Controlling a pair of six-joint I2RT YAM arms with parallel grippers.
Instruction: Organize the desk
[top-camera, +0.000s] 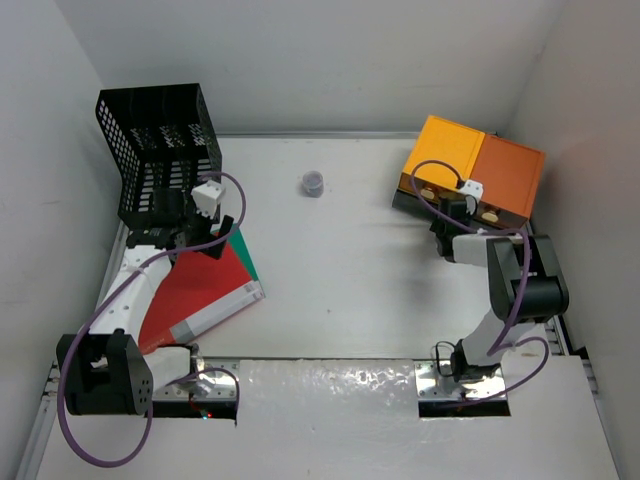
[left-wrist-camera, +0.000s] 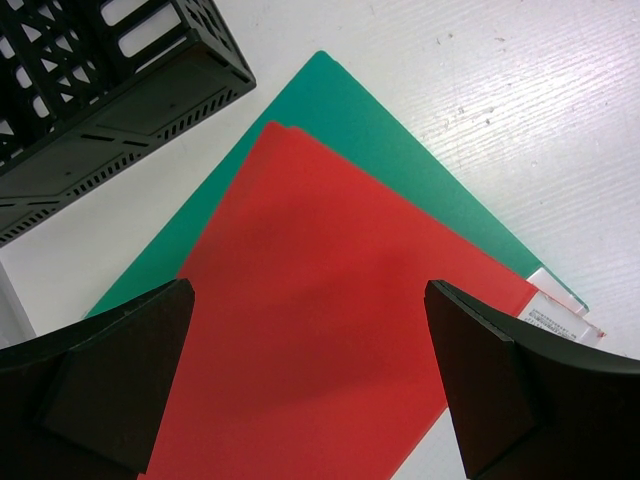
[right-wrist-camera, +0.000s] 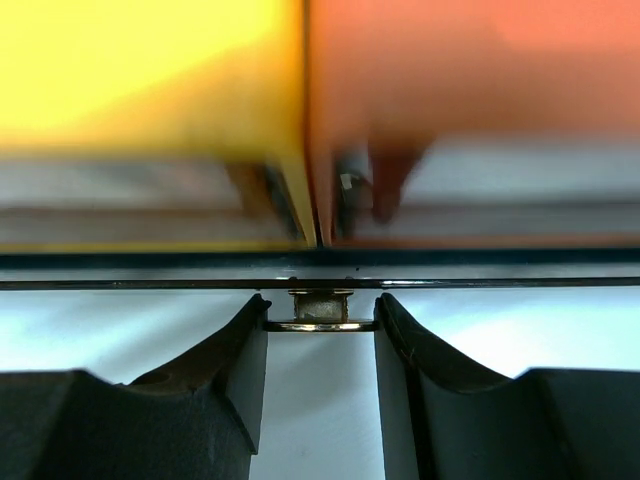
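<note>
The white desk (top-camera: 350, 270) holds a red folder (top-camera: 195, 290) lying on a green folder (top-camera: 243, 250) at the left. My left gripper (top-camera: 200, 235) hovers over them, open and empty. In the left wrist view it (left-wrist-camera: 308, 300) spans the red folder (left-wrist-camera: 300, 210), with the green folder (left-wrist-camera: 400, 150) showing beyond. My right gripper (top-camera: 450, 215) is at the front of the orange drawer boxes (top-camera: 510, 175). In the right wrist view it (right-wrist-camera: 321, 318) is shut on a small metal drawer knob (right-wrist-camera: 320, 302), both fingers touching its disc.
A black mesh rack (top-camera: 160, 140) stands at the back left, close to the left gripper, and shows in the left wrist view (left-wrist-camera: 110, 90). A small grey cup (top-camera: 313, 184) sits at the back middle. White walls enclose the desk.
</note>
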